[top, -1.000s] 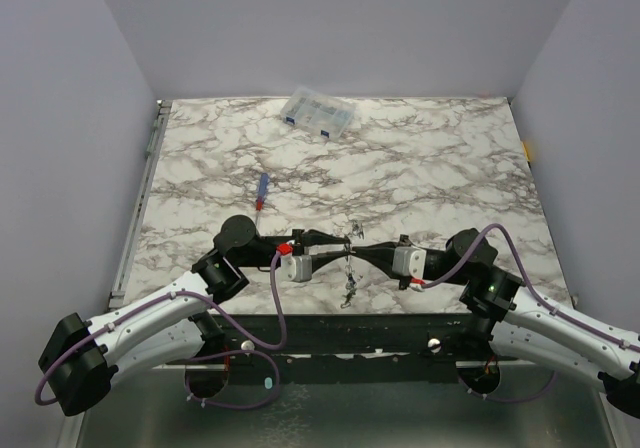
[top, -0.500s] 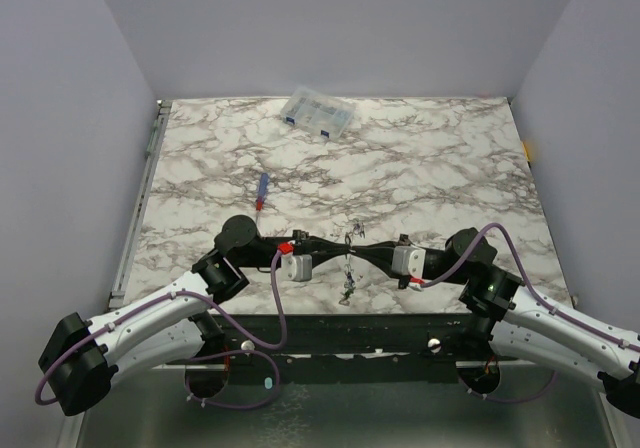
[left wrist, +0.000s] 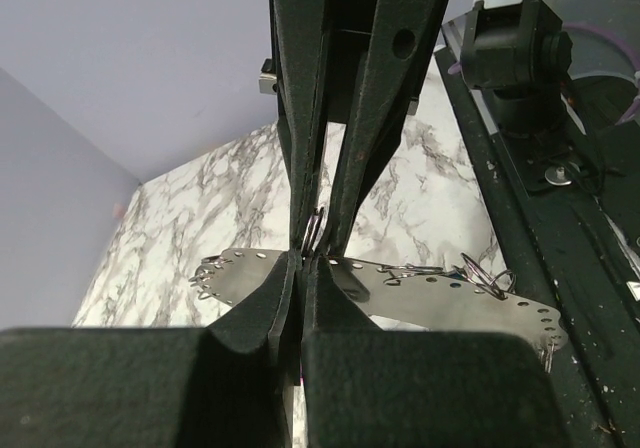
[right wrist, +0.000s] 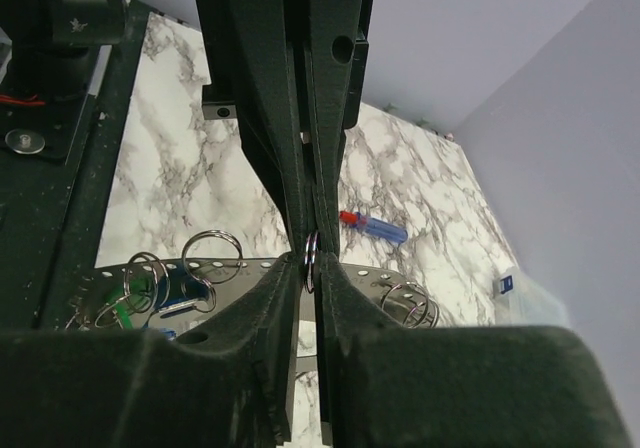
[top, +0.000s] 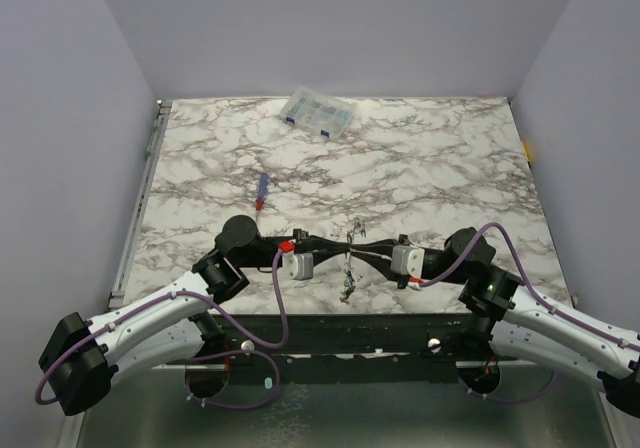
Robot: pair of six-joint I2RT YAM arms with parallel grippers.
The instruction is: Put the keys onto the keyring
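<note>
Both grippers meet high over the table's front edge. The keyring (left wrist: 440, 293) is a grey metal band with a row of holes, and small split rings (right wrist: 212, 253) hang through them. It hangs between the two grippers (top: 351, 234). My left gripper (left wrist: 305, 260) is shut on the band's edge, also seen from above (top: 340, 252). My right gripper (right wrist: 312, 258) faces it from the other side (top: 359, 252). Its jaws stand a narrow gap apart, and one split ring (right wrist: 311, 243) stands in that gap. Keys with blue and green tags (right wrist: 165, 293) dangle from the keyring (top: 347, 286).
A red-and-blue screwdriver (top: 260, 190) lies on the marble behind the left arm, also in the right wrist view (right wrist: 375, 226). A clear compartment box (top: 318, 113) sits at the far edge. The table's front edge (top: 340, 313) runs below the hanging keys.
The left gripper closed on the keyring band and stays shut. The right jaws, shut before, have parted a little. Both arms and the hanging keys have hardly moved.
</note>
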